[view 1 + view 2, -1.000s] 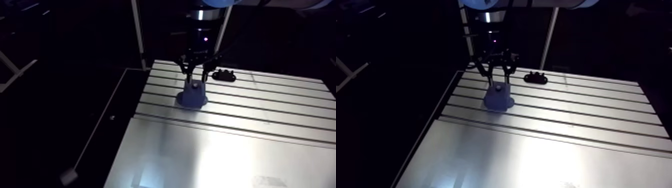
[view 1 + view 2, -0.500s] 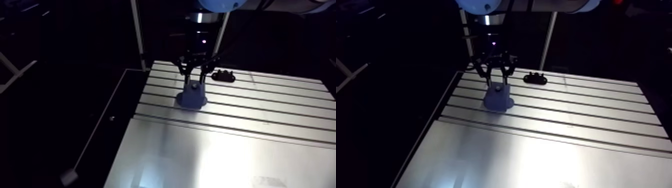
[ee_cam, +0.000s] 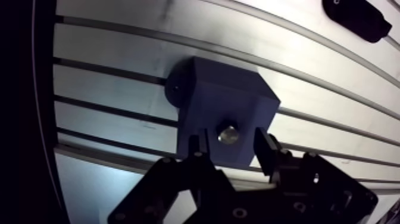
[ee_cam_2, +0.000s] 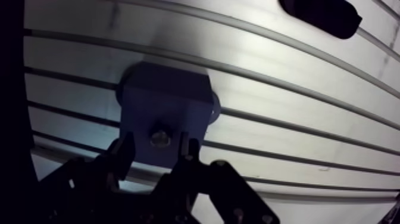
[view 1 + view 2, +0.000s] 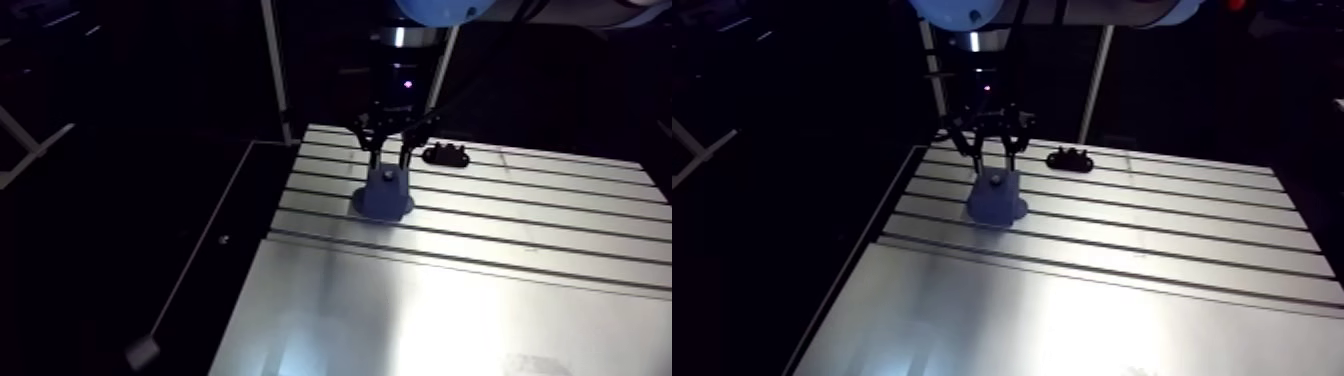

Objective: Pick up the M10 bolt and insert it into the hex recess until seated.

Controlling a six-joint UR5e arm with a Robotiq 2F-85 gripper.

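gripper (image 3: 231, 145): fingers spread, holding nothing; low over blue block (image 3: 220, 98) | M10 bolt (image 3: 228, 133): sunk in block's top face, between the fingers; apparently touching neither | block: on slotted counter (image 3: 107, 83); black part (image 3: 357, 18) well apart

Only the round top of the bolt (image 3: 228, 133) shows; the rest is sunk inside the blue block (image 3: 220, 101). The 2 fingers (image 3: 265, 149) cover part of the block. The black part (image 3: 356, 18) beyond the block is cut off at the edge. In the arm view it is too small to tell what it is.
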